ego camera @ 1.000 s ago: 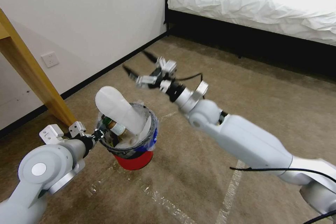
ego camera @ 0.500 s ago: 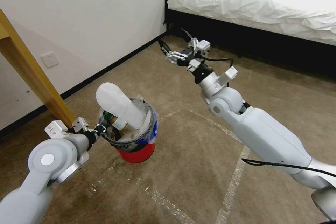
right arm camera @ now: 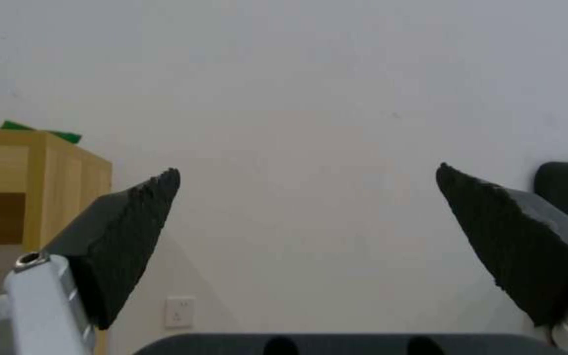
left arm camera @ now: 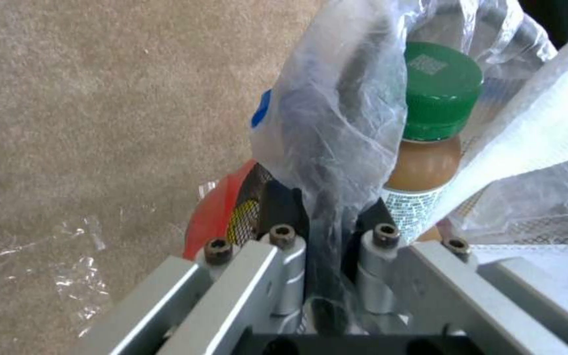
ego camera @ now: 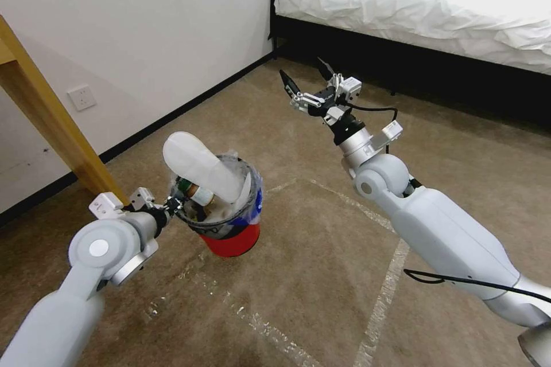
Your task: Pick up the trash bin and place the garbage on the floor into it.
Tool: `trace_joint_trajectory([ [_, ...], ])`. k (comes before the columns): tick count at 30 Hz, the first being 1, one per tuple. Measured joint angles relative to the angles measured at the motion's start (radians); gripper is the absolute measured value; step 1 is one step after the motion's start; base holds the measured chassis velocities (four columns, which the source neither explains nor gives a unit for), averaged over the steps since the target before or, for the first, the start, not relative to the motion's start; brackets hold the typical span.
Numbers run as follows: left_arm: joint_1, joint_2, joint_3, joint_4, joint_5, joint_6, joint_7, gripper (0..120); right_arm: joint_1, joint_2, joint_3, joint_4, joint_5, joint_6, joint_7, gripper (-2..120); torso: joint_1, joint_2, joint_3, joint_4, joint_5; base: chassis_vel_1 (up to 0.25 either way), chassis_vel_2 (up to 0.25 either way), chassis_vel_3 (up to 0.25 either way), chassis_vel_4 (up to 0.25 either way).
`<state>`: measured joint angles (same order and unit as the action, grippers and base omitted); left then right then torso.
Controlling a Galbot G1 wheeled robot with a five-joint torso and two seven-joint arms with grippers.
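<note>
Floor (ego camera: 321, 275) carpet; bin (ego camera: 232, 238) held above it, near wall, slipper (ego camera: 201, 167) and bottle (left arm camera: 432, 123) inside. Left end effector (ego camera: 171, 205) clenched on bin rim; right end effector (ego camera: 306, 75) spread wide, empty, beyond bin.

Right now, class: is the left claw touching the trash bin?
Touching. The left wrist view shows the left claw shut on the trash bin rim and its plastic liner, pinched between both fingers.
</note>
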<state>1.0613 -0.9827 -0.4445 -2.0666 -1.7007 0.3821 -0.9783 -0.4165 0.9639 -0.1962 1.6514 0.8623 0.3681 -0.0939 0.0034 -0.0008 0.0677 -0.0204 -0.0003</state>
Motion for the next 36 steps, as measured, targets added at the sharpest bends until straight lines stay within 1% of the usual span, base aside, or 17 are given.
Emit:
trace_joint_trajectory([
  [12,-0.012,-0.013,0.026,0.027,0.021,0.0,0.014,4,-0.011,0.014,-0.001,-0.02,-0.016,0.006,0.0,99,0.0,0.0,0.0,0.0001,0.0001,0.0,0.0,0.0,0.0],
  [15,-0.012,-0.019,0.036,0.039,0.032,-0.001,0.019,4,-0.014,0.019,-0.003,-0.03,-0.021,0.01,-0.003,99,0.0,0.0,0.0,0.0001,0.0001,0.0,0.0,0.0,0.0],
  [17,-0.012,-0.027,0.054,0.057,0.051,0.0,0.026,4,-0.015,0.024,-0.003,-0.044,-0.025,0.017,-0.011,99,0.0,0.0,0.0,0.0001,0.0001,0.0,0.0,0.0,0.0],
  [24,-0.017,-0.038,0.079,0.081,0.072,0.001,0.034,4,-0.01,0.024,0.001,-0.058,-0.026,0.023,-0.021,99,0.0,0.0,0.0,0.0001,0.0001,0.0,0.0,0.0,0.0],
  [27,-0.021,-0.052,0.096,0.104,0.094,0.0,0.043,4,-0.009,0.029,0.003,-0.062,-0.028,0.026,-0.024,99,0.0,0.0,0.0,0.0001,0.0001,0.0,0.0,0.0,0.0],
  [30,-0.021,-0.06,0.099,0.115,0.106,-0.002,0.05,4,-0.01,0.03,0.003,-0.064,-0.031,0.028,-0.027,99,0.0,0.0,0.0,0.0,0.0001,0.0,0.0,0.0,0.0],
  [36,-0.015,-0.061,0.1,0.119,0.113,-0.002,0.054,4,-0.01,0.03,0.0,-0.068,-0.034,0.03,-0.03,99,0.0,0.0,0.0,0.0001,0.0001,0.0,0.0,0.0,0.0],
])
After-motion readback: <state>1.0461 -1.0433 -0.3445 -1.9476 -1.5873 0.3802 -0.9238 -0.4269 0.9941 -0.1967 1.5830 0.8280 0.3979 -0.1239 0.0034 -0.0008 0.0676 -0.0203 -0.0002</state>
